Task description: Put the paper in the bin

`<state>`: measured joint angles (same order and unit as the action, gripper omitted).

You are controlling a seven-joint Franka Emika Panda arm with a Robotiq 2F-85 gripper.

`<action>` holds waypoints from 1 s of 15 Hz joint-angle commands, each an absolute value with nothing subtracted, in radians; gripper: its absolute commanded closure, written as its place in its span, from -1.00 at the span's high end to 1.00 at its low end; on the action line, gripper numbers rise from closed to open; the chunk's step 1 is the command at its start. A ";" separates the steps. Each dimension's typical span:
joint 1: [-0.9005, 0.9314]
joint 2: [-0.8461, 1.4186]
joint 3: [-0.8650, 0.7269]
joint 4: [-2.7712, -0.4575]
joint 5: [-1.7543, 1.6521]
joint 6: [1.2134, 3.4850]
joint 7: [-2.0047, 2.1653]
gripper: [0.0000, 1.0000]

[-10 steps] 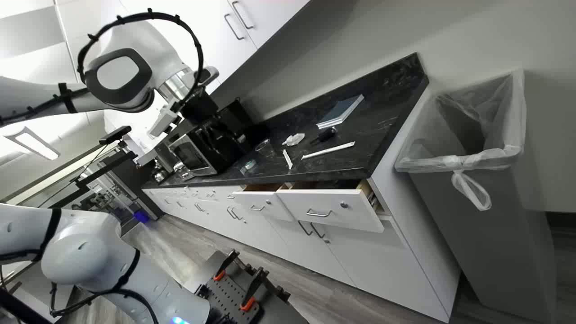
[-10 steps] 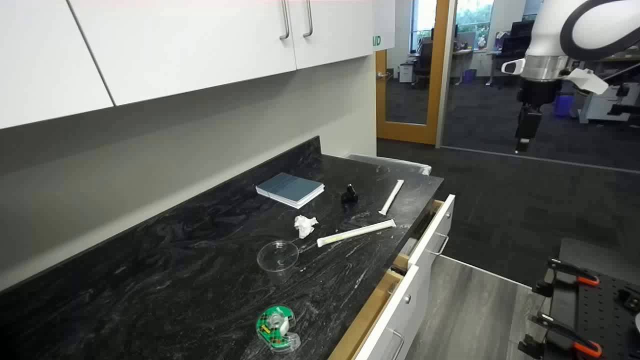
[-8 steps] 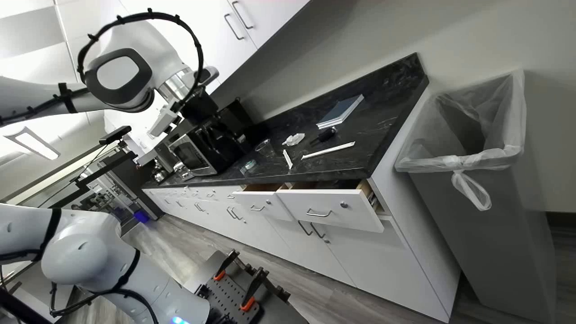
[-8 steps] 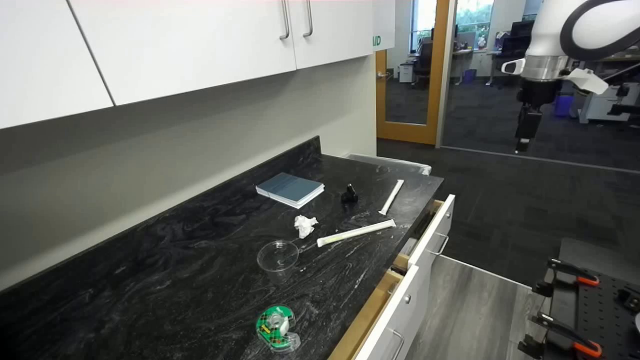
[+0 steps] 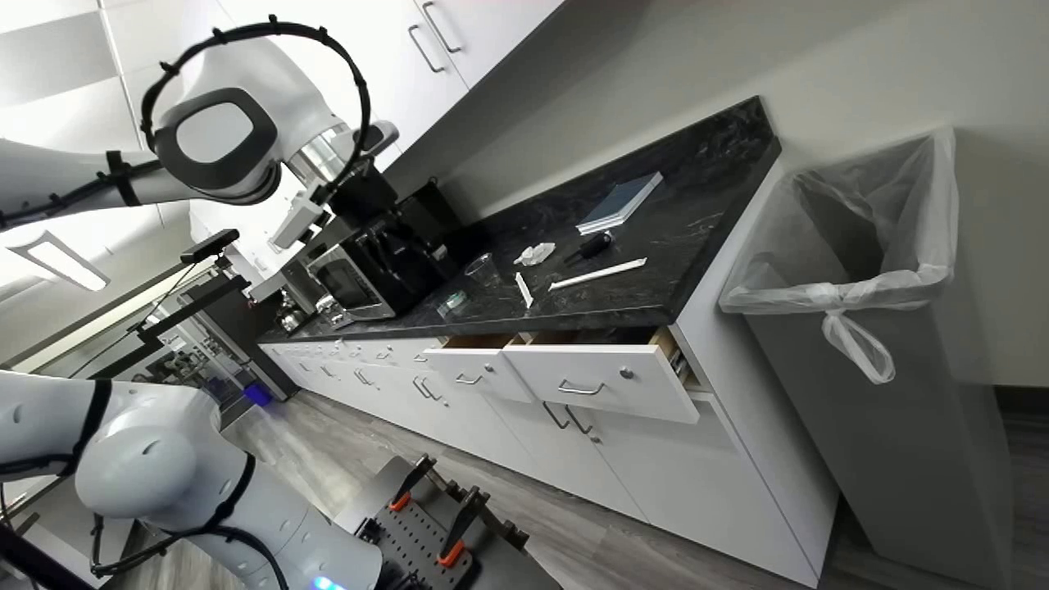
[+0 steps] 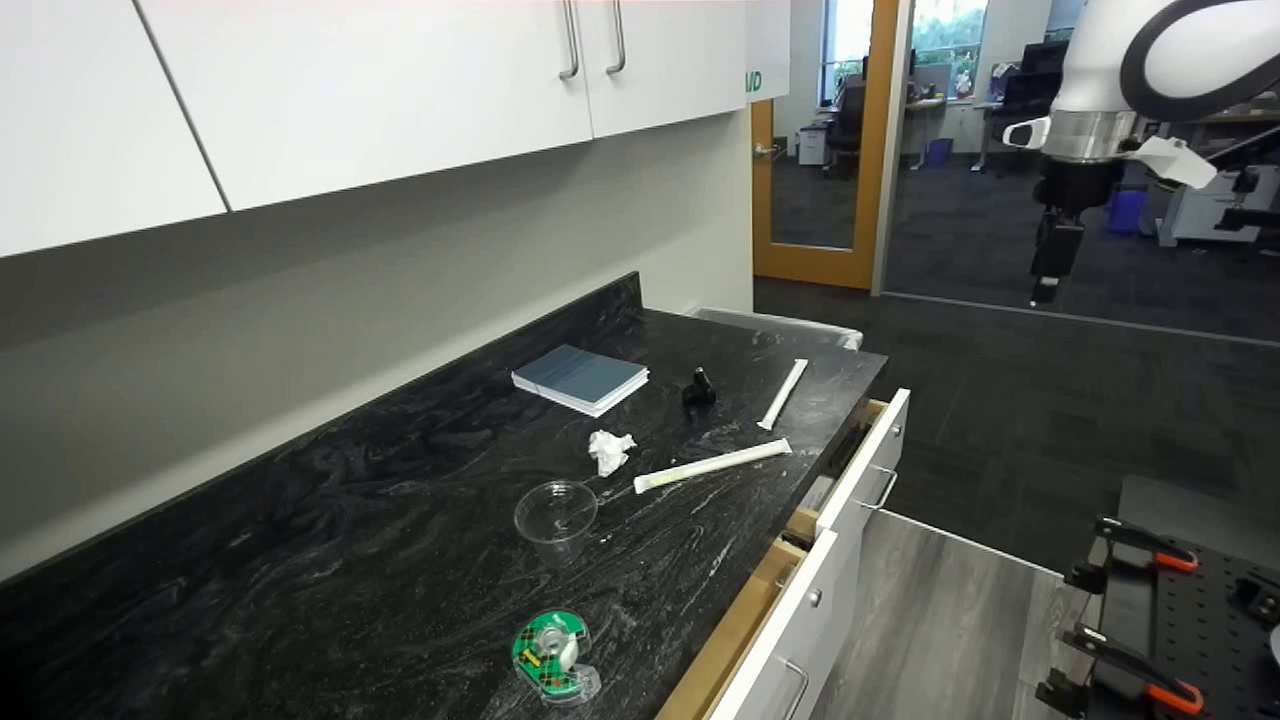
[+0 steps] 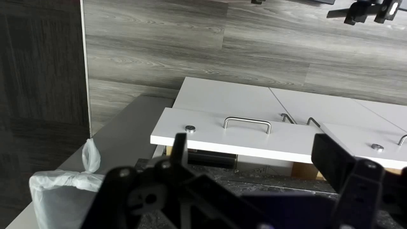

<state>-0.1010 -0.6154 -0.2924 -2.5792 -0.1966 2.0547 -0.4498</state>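
The paper, a crumpled white ball [image 5: 535,254], lies on the black countertop. It also shows in an exterior view [image 6: 611,452] between a clear cup and a blue book. The tall grey bin [image 5: 885,410], with a knotted white liner over its rim, stands at the counter's end. Part of its rim shows in an exterior view [image 6: 790,325], and its liner shows at the lower left of the wrist view [image 7: 57,179]. My gripper [image 7: 250,138] is open and empty, its fingers wide apart. It hangs in the air [image 6: 1045,285], away from the paper; the paper is not in the wrist view.
Two wrapped white sticks [image 6: 712,467], a black object [image 6: 699,388], a blue book [image 6: 580,380], a clear cup [image 6: 556,520] and a green tape dispenser [image 6: 553,655] lie on the counter. Two drawers [image 5: 602,381] stand pulled out. White cabinets [image 6: 400,80] hang above.
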 commanded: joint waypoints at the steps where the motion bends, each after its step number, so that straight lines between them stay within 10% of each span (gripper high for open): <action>1: -0.084 -0.617 -0.272 -2.587 -0.164 2.096 -0.445 1.00; 15: 0.141 -0.395 0.063 -2.604 -0.031 2.715 -0.147 1.00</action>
<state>0.1400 -0.3926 0.0653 -2.6047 -0.0300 2.7201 -0.1483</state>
